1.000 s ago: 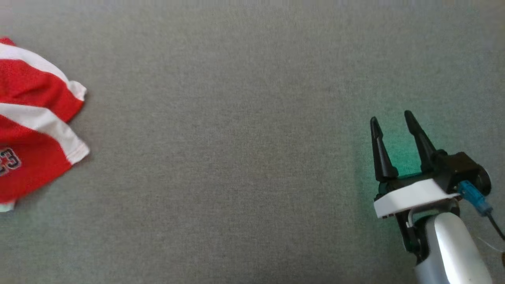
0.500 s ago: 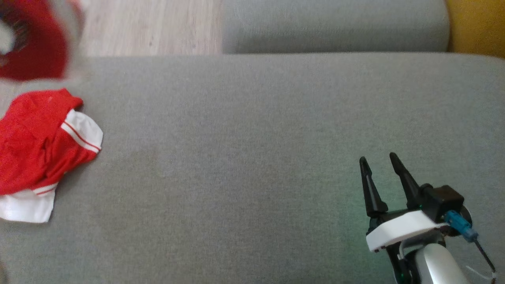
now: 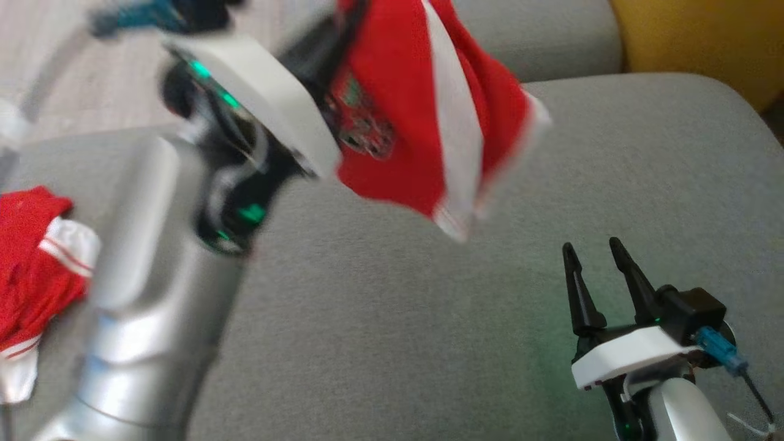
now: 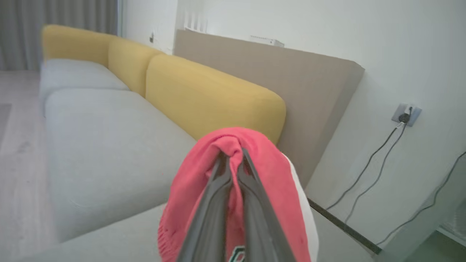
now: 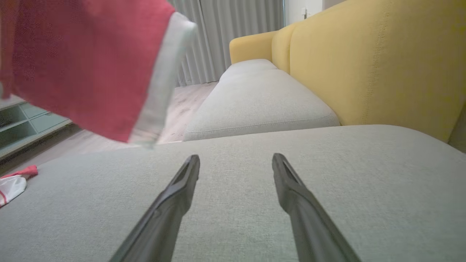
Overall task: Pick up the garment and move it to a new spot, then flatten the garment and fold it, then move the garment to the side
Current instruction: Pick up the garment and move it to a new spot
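A red garment (image 3: 416,104) with white stripes and trim hangs in the air over the grey sofa cushion (image 3: 392,331), blurred by motion. My left gripper (image 3: 346,30) is shut on its bunched top, and the cloth drapes over both fingers in the left wrist view, where the gripper (image 4: 233,154) pinches the garment (image 4: 269,174). The garment's hem (image 5: 80,62) hangs at the upper left of the right wrist view. My right gripper (image 3: 591,245) rests low at the cushion's right, open, with nothing between its fingers (image 5: 236,160).
A second red and white garment (image 3: 37,257) lies crumpled at the cushion's left edge (image 5: 12,182). Yellow backrests (image 5: 364,65) line the sofa's right side. Another grey cushion (image 5: 255,105) and wooden floor (image 3: 92,92) lie beyond.
The head camera has shifted. My left arm has swung into view, carrying the garment up and rightward over the cushion. The right gripper stays open but has moved slightly and risen a little.
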Motion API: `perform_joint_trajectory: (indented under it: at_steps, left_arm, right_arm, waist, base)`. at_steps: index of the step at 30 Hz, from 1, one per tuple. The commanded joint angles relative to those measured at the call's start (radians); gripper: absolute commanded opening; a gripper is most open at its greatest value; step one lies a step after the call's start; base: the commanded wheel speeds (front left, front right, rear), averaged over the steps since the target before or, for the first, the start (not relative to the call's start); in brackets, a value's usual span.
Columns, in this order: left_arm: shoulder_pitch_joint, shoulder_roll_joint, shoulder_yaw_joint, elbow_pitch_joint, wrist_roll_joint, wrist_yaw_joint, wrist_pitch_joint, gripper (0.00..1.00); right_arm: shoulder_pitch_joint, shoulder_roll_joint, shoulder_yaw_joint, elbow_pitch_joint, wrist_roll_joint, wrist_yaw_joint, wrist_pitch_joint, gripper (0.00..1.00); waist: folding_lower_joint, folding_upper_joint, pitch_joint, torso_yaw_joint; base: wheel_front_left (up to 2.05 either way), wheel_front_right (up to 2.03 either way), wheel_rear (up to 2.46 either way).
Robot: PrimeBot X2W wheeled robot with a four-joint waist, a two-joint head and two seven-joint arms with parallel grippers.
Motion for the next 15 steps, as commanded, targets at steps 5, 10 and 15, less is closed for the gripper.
perform_joint_trajectory:
  at_steps: [5,10,15]
  left_arm:
    - [0.087,-0.054,-0.043,0.061,0.017,-0.014,-0.109,0.0]
    - [0.19,-0.079,-0.126,0.235,0.108,-0.01,-0.26,0.0]
    - [0.24,-0.09,-0.183,0.452,0.196,0.017,-0.407,0.71]
  right_arm:
    - [-0.039,-0.005,0.013,-0.045,0.0,0.008,0.002,1.0]
    - [-0.059,-0.005,0.027,-0.052,0.0,0.008,0.006,1.0]
    - [-0.062,-0.005,0.03,-0.049,0.004,0.008,0.006,1.0]
  waist:
    - [0.0,-0.0001,0.042,-0.084]
    - [0.0,-0.0001,0.066,-0.134]
    - [0.0,-0.0001,0.062,-0.135]
  base:
    - [0.0,0.0,0.0]
    - [0.0,0.0,0.0]
    - [0.0,0.0,0.0]
